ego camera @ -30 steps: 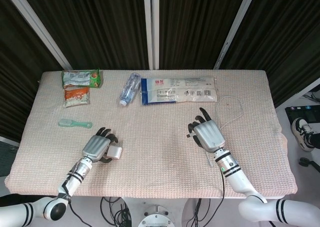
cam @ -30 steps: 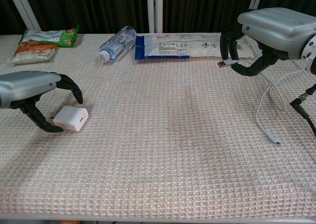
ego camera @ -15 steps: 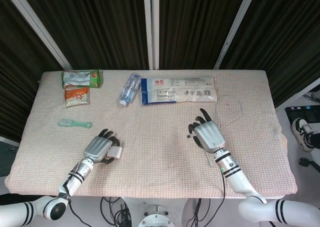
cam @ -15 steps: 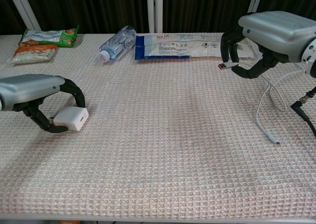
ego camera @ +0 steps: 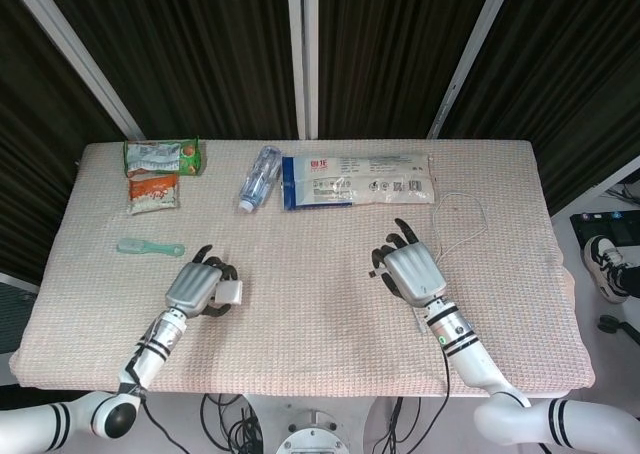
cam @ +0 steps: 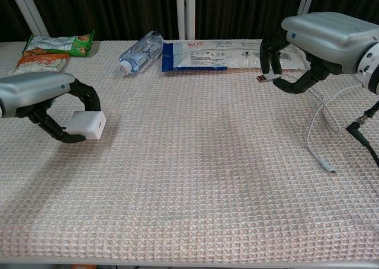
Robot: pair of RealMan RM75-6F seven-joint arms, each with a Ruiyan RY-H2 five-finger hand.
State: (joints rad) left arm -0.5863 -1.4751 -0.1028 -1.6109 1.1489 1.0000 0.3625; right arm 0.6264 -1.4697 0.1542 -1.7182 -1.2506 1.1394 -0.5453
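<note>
My left hand grips a white charger block at the table's front left, and the block hangs just above the cloth. Toward the front right, my right hand pinches the USB plug of a white cable. The cable trails behind the hand and loops on the cloth, with its other end lying loose near the right wrist. About a third of the table's width separates the two hands.
Along the back lie a clear plastic bottle, a long flat blue-and-white package and two snack packets. A green brush lies behind the left hand. A woven cloth covers the table.
My left hand closed its fingers around the charger block and raised it off the cloth. The right hand moved slightly left with the plug.
</note>
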